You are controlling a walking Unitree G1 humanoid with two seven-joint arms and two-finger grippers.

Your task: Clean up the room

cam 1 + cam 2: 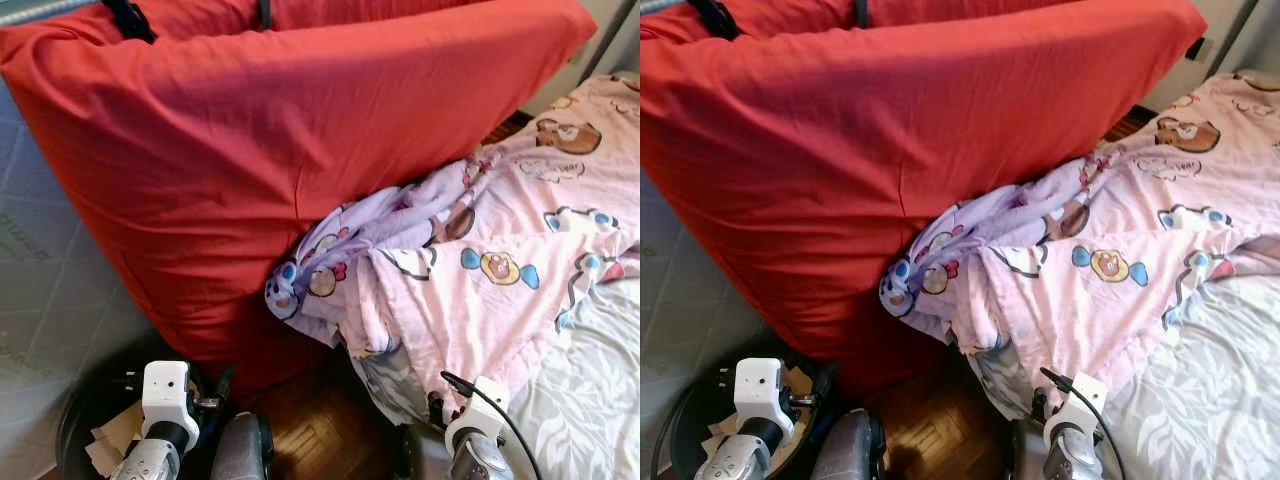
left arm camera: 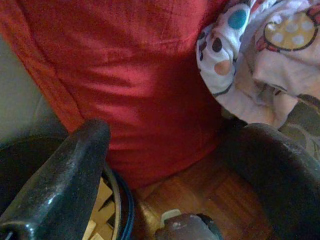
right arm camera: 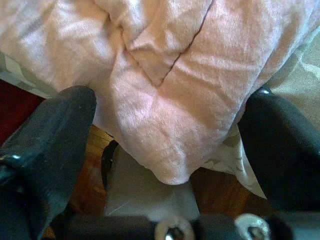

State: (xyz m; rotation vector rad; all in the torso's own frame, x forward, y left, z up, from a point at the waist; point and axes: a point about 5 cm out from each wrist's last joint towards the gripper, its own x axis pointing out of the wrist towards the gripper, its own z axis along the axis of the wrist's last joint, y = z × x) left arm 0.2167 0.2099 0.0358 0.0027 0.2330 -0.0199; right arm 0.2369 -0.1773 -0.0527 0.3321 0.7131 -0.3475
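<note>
Fingers of right hand (image 3: 165, 135) spread apart on either side of pink blanket (image 1: 500, 270); left hand (image 2: 185, 165) likewise apart.

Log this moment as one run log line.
scene: big red fabric cushion beside pink cartoon-print blanket hanging off bed | left gripper: jaws open, low by cushion | right gripper: jaws open, facing blanket edge

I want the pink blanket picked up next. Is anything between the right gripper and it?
Nothing visible: the right gripper is open, its fingers apart on either side of the pink blanket hanging over the bed edge.
</note>
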